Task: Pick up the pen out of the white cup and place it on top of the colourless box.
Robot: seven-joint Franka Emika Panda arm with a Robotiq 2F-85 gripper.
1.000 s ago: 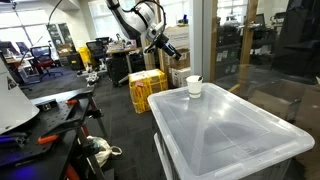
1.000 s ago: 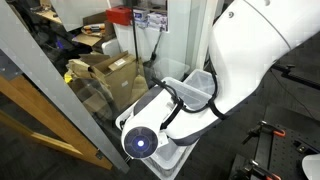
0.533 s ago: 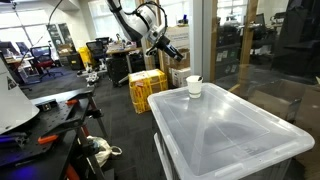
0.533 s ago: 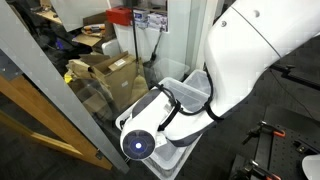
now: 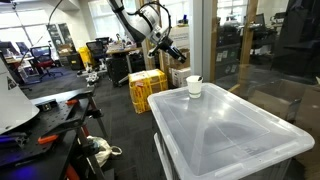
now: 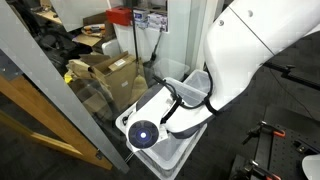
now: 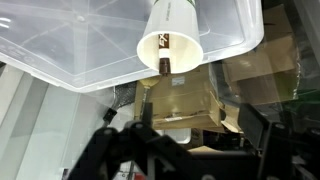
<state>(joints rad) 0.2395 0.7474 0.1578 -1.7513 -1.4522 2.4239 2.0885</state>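
A white cup (image 5: 194, 86) stands on the far corner of the lid of the colourless plastic box (image 5: 225, 130). In the wrist view the cup (image 7: 170, 40) opens toward the camera and a dark object, likely the pen (image 7: 165, 67), shows inside it. The box lid (image 7: 80, 45) fills the top of that view. My gripper (image 5: 170, 50) hangs in the air to the left of the cup and apart from it. In the wrist view its fingers (image 7: 185, 145) are spread wide with nothing between them.
Yellow crates (image 5: 147, 88) stand on the floor behind the box. A glass partition (image 5: 205, 40) rises beside the cup. Cardboard boxes (image 6: 105, 70) lie behind the glass. The arm's white body (image 6: 250, 50) hides most of the box (image 6: 165, 155) in that exterior view.
The gripper has moved slightly toward the cup. The arm's body has shifted a little in the exterior view that it fills.
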